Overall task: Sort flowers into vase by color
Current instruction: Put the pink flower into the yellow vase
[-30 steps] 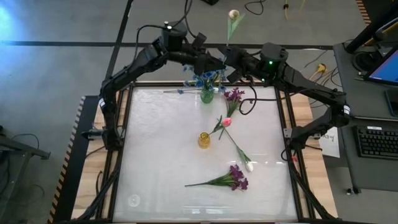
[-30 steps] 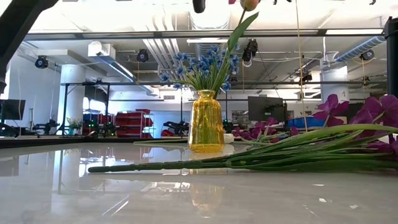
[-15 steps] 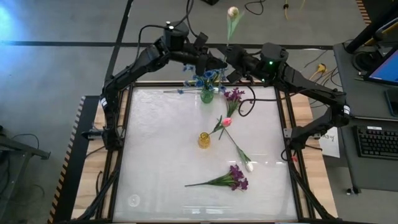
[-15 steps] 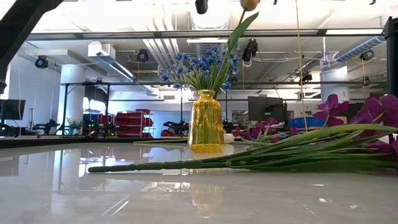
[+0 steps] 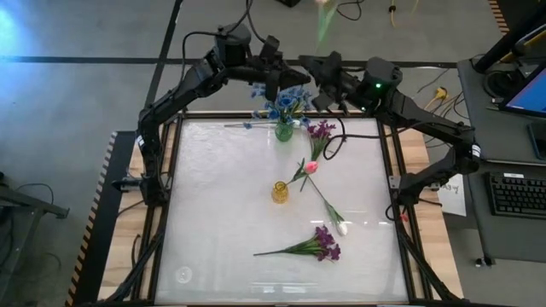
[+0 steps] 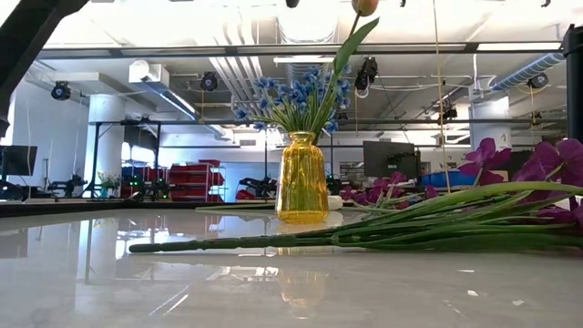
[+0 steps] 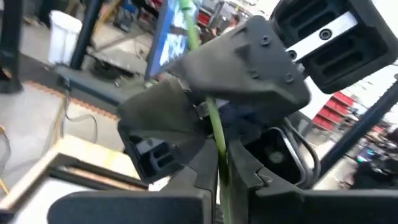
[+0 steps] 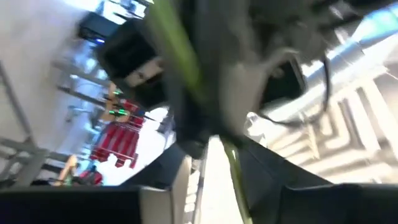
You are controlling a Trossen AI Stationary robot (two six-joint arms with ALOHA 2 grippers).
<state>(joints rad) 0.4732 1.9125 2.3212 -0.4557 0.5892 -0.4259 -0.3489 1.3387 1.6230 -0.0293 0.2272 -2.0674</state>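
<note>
Above the table's far edge I hold a tulip upright; its bud (image 6: 365, 5) is high up and its stem (image 7: 215, 134) is green. My left gripper (image 5: 286, 78) is shut on that stem. My right gripper (image 5: 322, 78) faces it, open, with its fingers on either side of the stem. Below them stands a green vase (image 5: 284, 131) of blue flowers. A yellow vase (image 5: 280, 192) holding a pink tulip stands mid-table. On the table lie a white tulip (image 5: 341, 228) and two purple bunches (image 5: 322, 130) (image 5: 325, 245). My left gripper pinches the tulip's green stem (image 7: 221, 180) between its two fingers, which lie across it. The tulip stands upright above the fingers, its bud far overhead. Whether the stem's lower end reaches into the green vase is hidden by the blue flowers.
The white tabletop has a dark frame (image 5: 162, 213) along its sides. Free surface lies at the near left. The long stems of the near purple bunch (image 6: 301, 241) stretch across the low view in front of the yellow vase (image 6: 301, 178).
My right gripper has opened a little. Both grippers have risen slightly. The tulip's top has shifted toward the far edge in the high view and shows blurred.
</note>
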